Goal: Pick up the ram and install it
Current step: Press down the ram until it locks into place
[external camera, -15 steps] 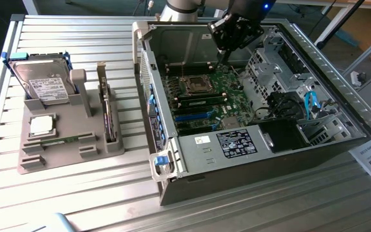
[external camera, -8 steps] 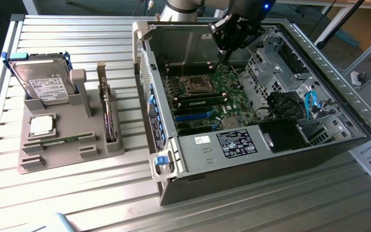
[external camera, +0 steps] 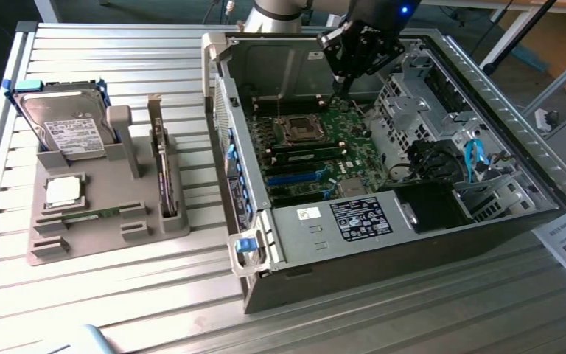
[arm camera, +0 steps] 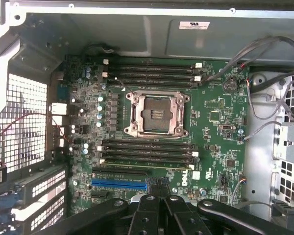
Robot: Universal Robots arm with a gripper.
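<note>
A thin green stick that looks like the ram lies in a slot of the grey holder at the exterior view's left, far from the arm. My gripper hangs inside the open computer case, above the green motherboard. The wrist view has the gripper shut, its black fingers pressed together with nothing between them. Below it lie the motherboard, the bare processor socket and rows of black memory slots on either side of the socket.
The holder also carries a hard drive, a small silver processor chip and an upright card. In the case, cables and drive cages crowd the exterior view's right side. The case walls rise around the motherboard.
</note>
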